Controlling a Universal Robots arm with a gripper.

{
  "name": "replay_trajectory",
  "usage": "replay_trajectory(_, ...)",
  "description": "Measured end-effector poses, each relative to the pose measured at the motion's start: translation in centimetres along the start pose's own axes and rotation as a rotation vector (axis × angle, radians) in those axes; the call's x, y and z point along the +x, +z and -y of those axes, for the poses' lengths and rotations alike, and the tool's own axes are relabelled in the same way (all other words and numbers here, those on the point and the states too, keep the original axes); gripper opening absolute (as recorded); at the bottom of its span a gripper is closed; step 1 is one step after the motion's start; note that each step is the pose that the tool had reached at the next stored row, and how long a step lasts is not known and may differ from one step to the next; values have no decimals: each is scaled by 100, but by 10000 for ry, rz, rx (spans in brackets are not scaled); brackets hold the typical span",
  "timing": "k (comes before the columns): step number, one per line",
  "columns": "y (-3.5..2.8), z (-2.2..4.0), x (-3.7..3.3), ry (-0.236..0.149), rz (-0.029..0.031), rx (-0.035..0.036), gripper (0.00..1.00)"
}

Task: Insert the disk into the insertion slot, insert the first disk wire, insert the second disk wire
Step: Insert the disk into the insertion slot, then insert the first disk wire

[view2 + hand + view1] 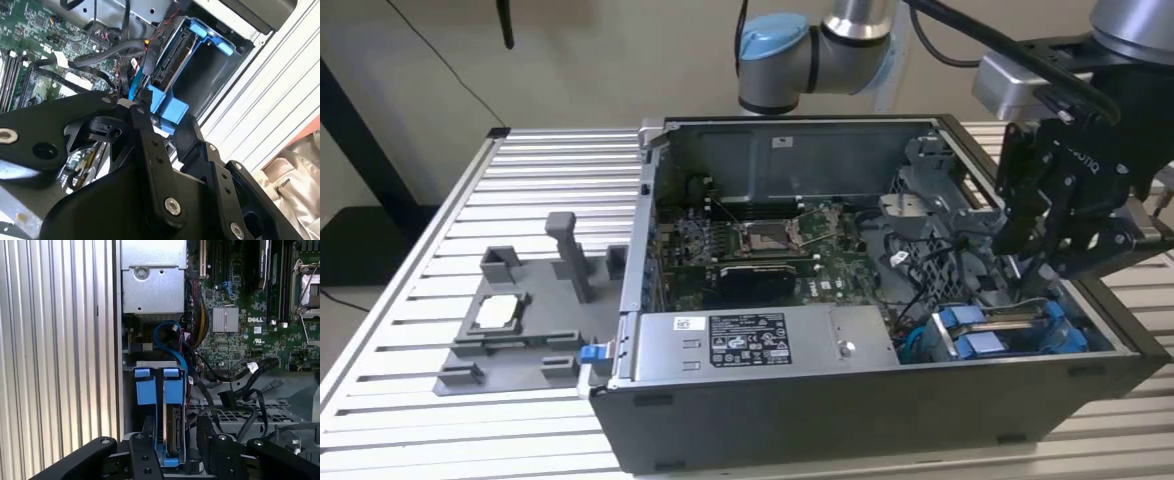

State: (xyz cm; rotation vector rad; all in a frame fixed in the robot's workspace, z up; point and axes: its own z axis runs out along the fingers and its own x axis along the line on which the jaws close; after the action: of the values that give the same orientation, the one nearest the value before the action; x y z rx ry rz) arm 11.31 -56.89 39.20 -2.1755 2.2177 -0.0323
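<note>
The disk (172, 430), silver-grey in a bright blue carrier, stands on edge inside the insertion slot (150, 364), the grey drive cage in the case corner. My gripper (176, 421) straddles the disk's near end, one black finger (147, 440) on each side but not closed on the carrier. In the second wrist view the gripper (167, 114) straddles the blue end tab of the disk (170, 65). In the exterior view the gripper (1047, 285) hangs just over the disk (1014, 325) at the case's right end. Loose black wires (240, 372) with connectors lie beside the cage.
The silver power-supply box (747, 340) lies along the case's front wall and the motherboard (761, 245) behind it. A blue cable (170, 335) loops between that box and the cage. A grey fixture (507, 320) sits on the slatted table at the exterior view's left.
</note>
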Motion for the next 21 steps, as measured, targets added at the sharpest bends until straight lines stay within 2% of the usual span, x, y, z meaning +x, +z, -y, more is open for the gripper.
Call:
replay_trajectory(3, 1, 0, -2, 1, 94, 144, 47)
replay_trajectory(5, 2, 0, -6, -17, 208, 226, 47)
replay_trajectory(6, 1, 0, -8, -40, 271, 302, 47)
replay_trajectory(8, 2, 0, -15, -109, 335, 495, 47)
replay_trajectory(13, 13, -1, -24, -472, 372, 1069, 47)
replay_trajectory(16, 34, -2, -45, -694, 393, 1292, 47)
replay_trajectory(17, 38, -2, -51, -762, 400, 1341, 47)
replay_trajectory(18, 38, -2, -56, -833, 407, 1361, 47)
replay_trajectory(21, 38, -3, -71, -1000, 425, 1362, 47)
